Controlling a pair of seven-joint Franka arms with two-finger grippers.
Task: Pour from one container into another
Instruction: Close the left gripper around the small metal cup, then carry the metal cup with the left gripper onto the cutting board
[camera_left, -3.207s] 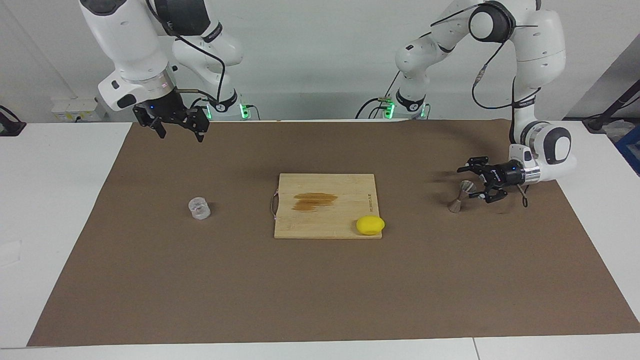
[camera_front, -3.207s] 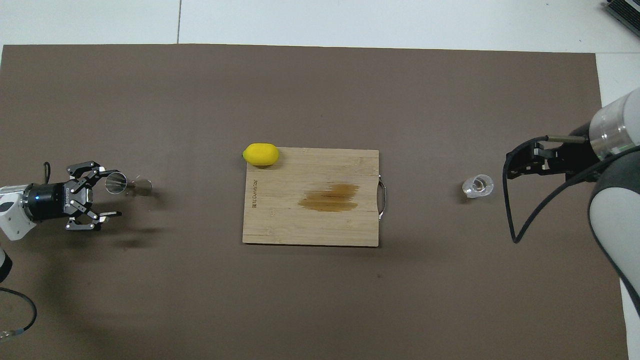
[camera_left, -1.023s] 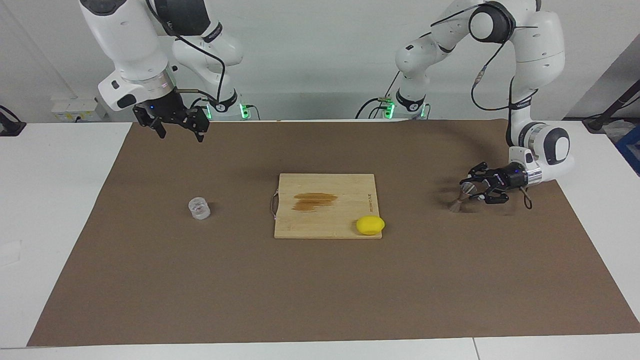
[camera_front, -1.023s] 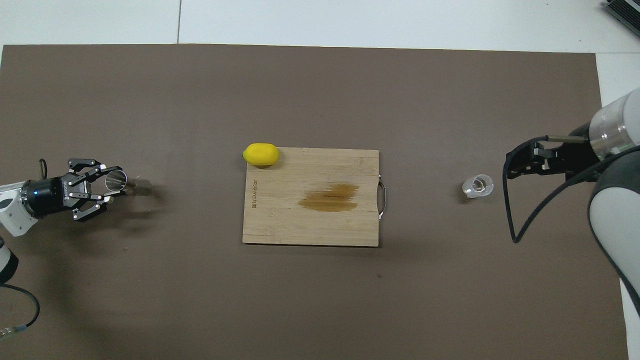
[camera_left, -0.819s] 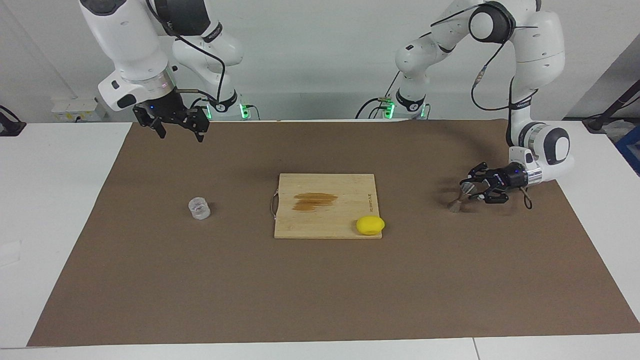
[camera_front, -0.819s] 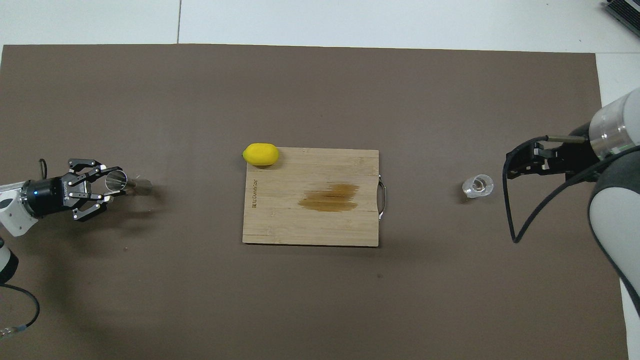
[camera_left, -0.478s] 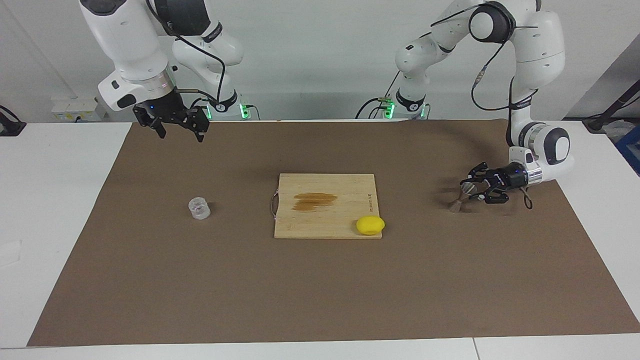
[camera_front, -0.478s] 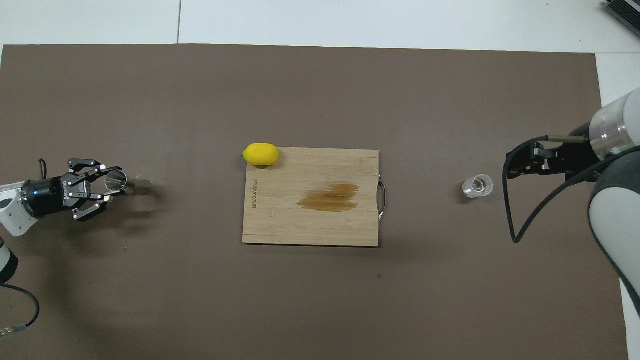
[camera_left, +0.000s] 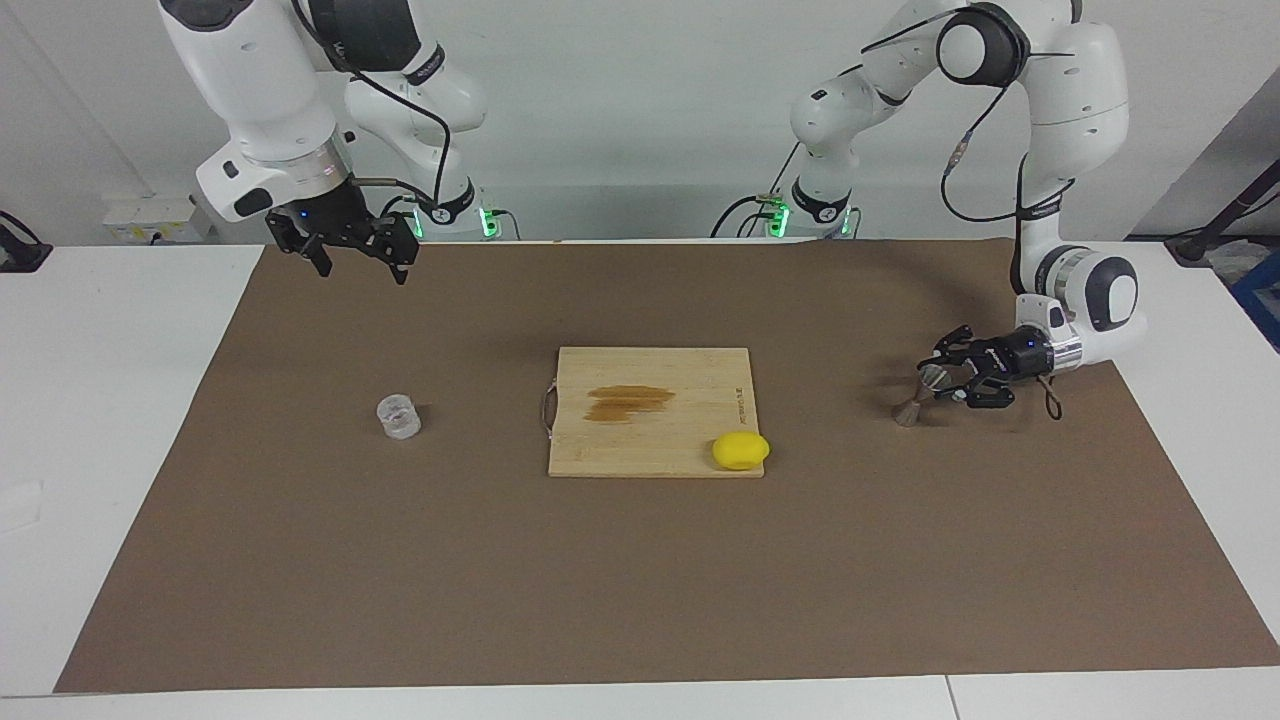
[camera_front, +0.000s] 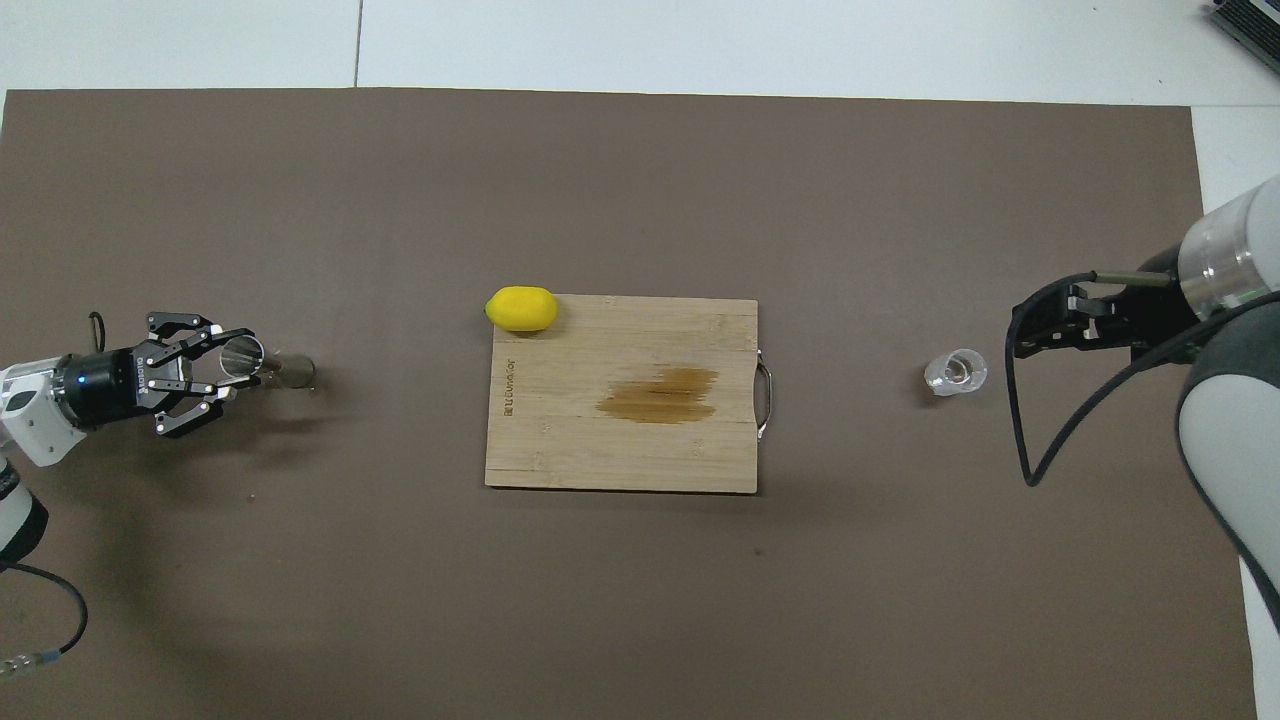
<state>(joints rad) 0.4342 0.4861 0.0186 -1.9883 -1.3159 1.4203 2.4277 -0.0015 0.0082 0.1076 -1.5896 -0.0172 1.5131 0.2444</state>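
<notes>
The small silvery hourglass-shaped metal jigger (camera_left: 918, 392) is gripped at its upper cone by the left end effector (camera_left: 940, 381), whose fingertips are clamped shut on it. The jigger is seen tilted, its lower cone at or just above the brown mat (camera_left: 640, 590) on the white worktop (camera_left: 110, 400), toward the left arm's end. In the overhead view the jigger (camera_front: 262, 366) sits at about 9 o'clock from the rectangular wooden cutting board (camera_front: 622, 394), well apart from it, with the left end effector (camera_front: 222, 372) coming in at the jigger's 9 o'clock.

The small short clear glass cup (camera_left: 398, 416) stands upright on the mat toward the right arm's end, at about 3 o'clock from the board in the overhead view (camera_front: 955, 371), untouched.

The right end effector (camera_left: 356, 263) is held open in the air over the right arm's end of the mat; the right arm waits.

A yellow lemon (camera_front: 521, 308) rests on the board's corner, at about 11 o'clock from the board's centre in the overhead view. A brown stain (camera_front: 659, 392) is visible on the board.
</notes>
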